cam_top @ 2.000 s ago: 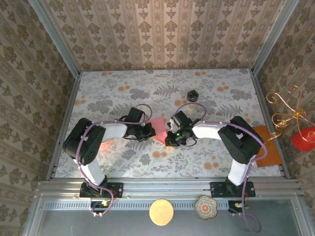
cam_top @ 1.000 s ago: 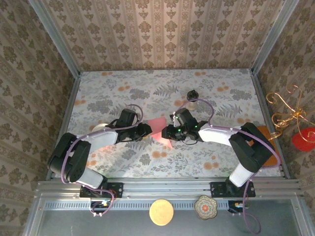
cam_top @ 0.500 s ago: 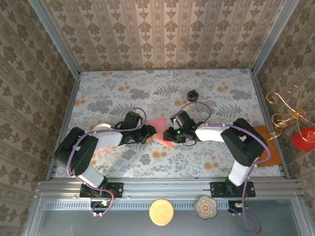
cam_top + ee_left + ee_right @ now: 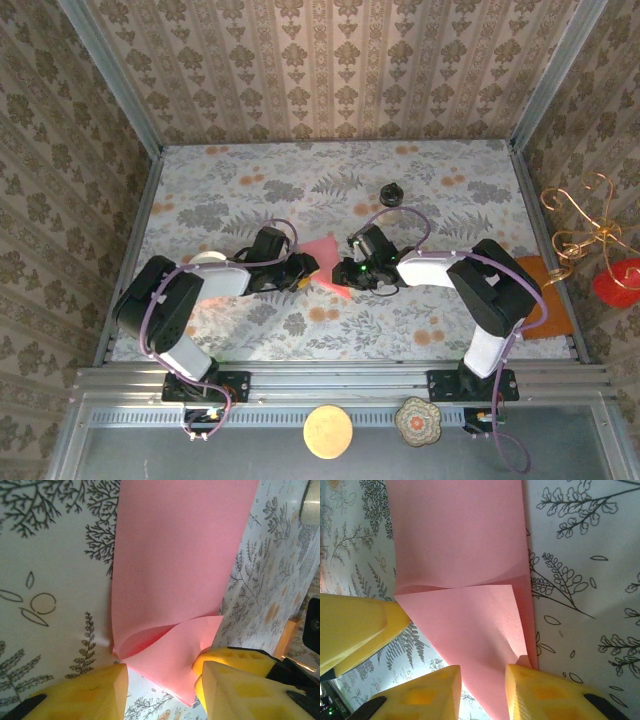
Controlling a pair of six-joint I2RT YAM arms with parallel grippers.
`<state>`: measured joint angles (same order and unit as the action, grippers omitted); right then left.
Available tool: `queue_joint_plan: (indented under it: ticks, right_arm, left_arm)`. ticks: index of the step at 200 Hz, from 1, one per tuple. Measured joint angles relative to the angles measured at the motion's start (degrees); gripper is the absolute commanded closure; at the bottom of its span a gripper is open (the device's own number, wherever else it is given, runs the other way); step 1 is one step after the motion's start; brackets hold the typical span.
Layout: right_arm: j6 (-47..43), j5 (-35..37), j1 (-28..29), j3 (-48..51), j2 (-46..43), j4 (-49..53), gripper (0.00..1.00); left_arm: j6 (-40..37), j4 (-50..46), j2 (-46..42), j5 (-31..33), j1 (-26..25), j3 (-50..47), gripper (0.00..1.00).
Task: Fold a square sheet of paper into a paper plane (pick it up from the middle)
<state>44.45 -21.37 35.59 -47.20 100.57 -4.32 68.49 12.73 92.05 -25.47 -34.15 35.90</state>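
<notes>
The salmon-pink square sheet of paper (image 4: 324, 258) lies mid-table between both grippers, with one corner folded over as a triangular flap (image 4: 465, 625). My left gripper (image 4: 305, 268) sits at the sheet's left near corner. In the left wrist view this gripper (image 4: 162, 672) is open, and the curled flap (image 4: 170, 650) reaches down between its yellow fingers (image 4: 90, 690). My right gripper (image 4: 343, 272) stands at the near right edge. Seen from its own wrist, the right gripper (image 4: 482, 672) is open, the flap's tip runs between its pads and the right pad (image 4: 540, 690) touches the sheet's edge.
A small dark-lidded jar (image 4: 391, 194) stands behind the right arm. A larger orange sheet (image 4: 548, 300) lies by the right wall, and a white round object (image 4: 205, 258) sits beside the left arm. The floral tabletop (image 4: 300, 330) is walled on three sides.
Over two seconds both grippers, already at the sheet, opened and rose a little. In the last half second almost nothing moved.
</notes>
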Motion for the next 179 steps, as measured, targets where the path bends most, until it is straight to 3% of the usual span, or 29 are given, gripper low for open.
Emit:
queue_joint_plan:
  ticks: [78,179]
  right_arm:
    - [0.39,0.00,-0.09,0.00,0.07,-0.26,0.70]
    - [0.37,0.00,-0.20,0.02,0.22,-0.26,0.71]
  left_arm:
    - [2.64,5.75,0.66,-1.27,0.72,-0.92,0.64]
    - [0.90,11.30,6.29,-10.01,5.01,-0.04,0.70]
